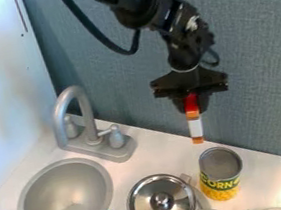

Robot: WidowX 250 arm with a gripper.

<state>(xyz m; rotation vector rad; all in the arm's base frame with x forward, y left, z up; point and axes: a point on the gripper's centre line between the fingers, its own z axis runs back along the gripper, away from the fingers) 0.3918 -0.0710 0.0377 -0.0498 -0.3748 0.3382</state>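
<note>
The slim red, orange and white stick-like thing (195,124) hangs upright below the black two-finger gripper (193,106), and we see the jaws closed on its red upper end. Here's our worry: with just that end pinched, any bump on the free lower end could swivel it or work it loose. And look what's about: the yellow-and-green corn can with a grey top (220,185) sits just below it in our view. We can't judge the depth, so a low sweep might clip the rim and tip the can. The round silver metal pot with a knobbed lid (161,202) stands beside it, another thing to snag. Too far back, and we'd scrape the blue-grey fabric-like panel (257,57). As for pose, the black jointed arm (139,3) comes in from the top edge, angles down to our right, then points its wrist almost straight down over the white counter (140,165).
</note>
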